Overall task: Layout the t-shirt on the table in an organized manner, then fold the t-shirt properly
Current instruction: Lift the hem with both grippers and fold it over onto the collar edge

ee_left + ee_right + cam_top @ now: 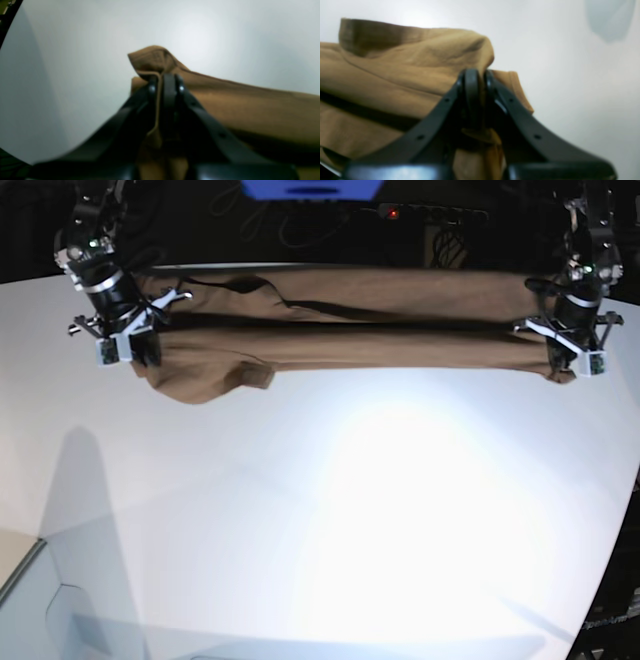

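Observation:
The brown t-shirt (350, 320) is stretched into a long band across the far side of the white table (350, 510), doubled along its length, with a sleeve sagging near the base view's left end. My right gripper (130, 345) is shut on that left end. In the right wrist view its black fingers (471, 82) pinch bunched cloth of the t-shirt (395, 75). My left gripper (575, 360) is shut on the other end. Seen from the left wrist, the left gripper (166, 80) clamps a hemmed corner of the t-shirt (250, 105) above the table (75, 50).
The table's curved edge (625, 510) runs down the right side of the base view, with dark floor beyond. A blue object (312, 188) and a red light (393, 213) sit behind the table. A tan corner (15, 555) shows at lower left.

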